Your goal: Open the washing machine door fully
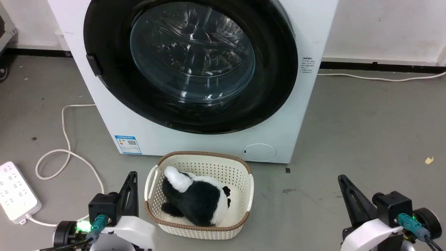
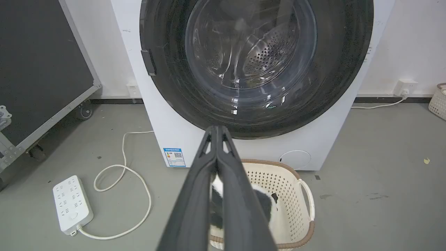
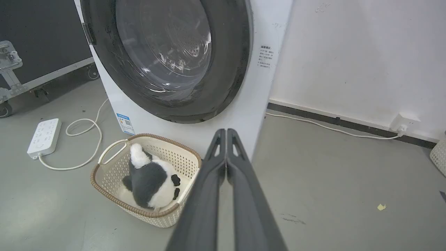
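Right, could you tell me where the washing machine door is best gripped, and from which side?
Grip the small dark handle tab on the left rim of the washing machine door; the smooth ring and bulging glass offer no other hold. Come from the left, probably with the left gripper, which is shut, since it lies nearer that edge.

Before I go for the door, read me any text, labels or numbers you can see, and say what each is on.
No text can be read as words.
Blue sticker, lower left of the washer front: QR code and print, too small to read.
Small dark print, washer front, right of the door: several lines, too small to read.
Power strip: no legible marking.
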